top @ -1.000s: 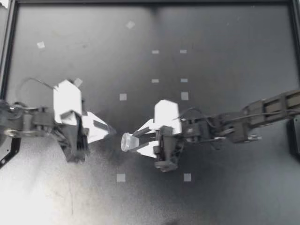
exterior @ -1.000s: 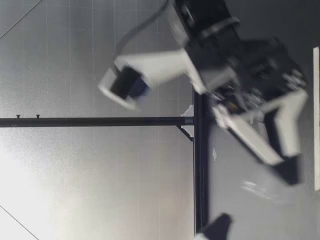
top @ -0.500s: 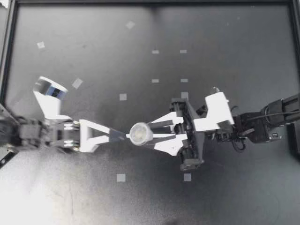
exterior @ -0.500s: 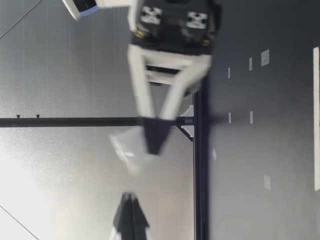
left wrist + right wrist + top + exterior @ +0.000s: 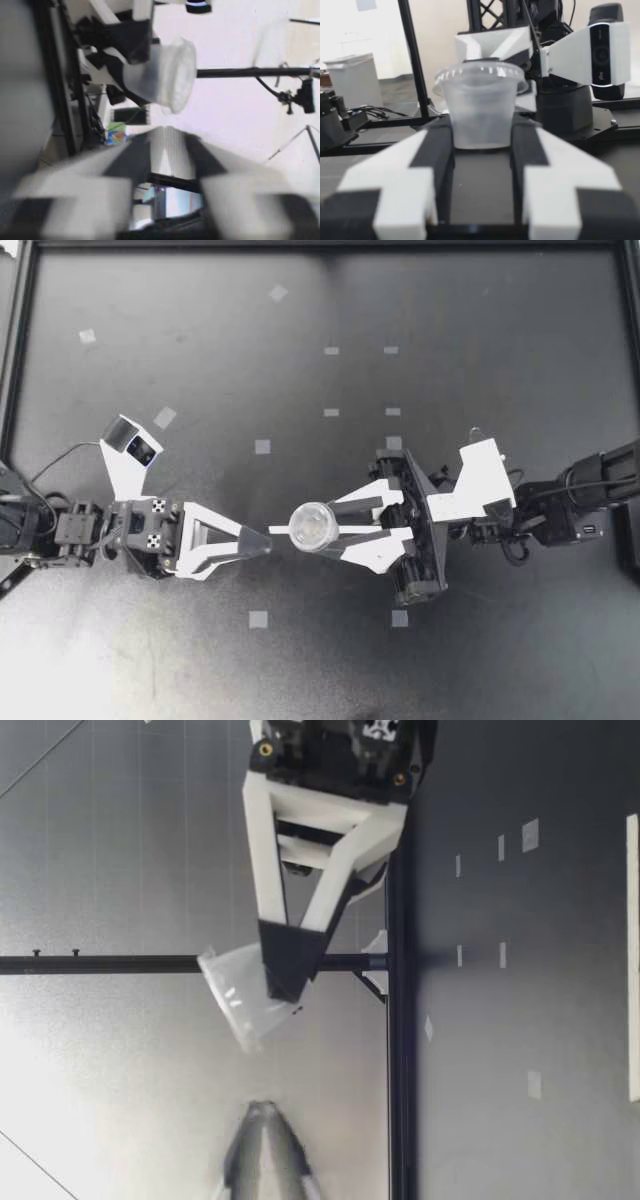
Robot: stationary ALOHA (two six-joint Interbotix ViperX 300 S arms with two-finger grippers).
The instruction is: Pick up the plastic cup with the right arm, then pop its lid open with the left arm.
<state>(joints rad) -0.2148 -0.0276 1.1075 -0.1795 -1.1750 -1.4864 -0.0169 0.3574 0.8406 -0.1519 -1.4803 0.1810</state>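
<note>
Mid-frame, my right gripper [image 5: 328, 523] grasps a clear lidded cup [image 5: 312, 524] between its fingers; my left gripper [image 5: 262, 544], fingers parting empty, points just beside it.

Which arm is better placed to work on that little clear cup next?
Probably the left. The right end effector is shut on the clear plastic cup, while the left end effector is empty, partly open, its tips just beside the cup.

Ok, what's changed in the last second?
My right pincer raised the clear cup and turned it from sideways to mouth-up. My left pincer rolled over and now points at the cup, apart from it. Unchanged: right shut on the cup, left empty.
</note>
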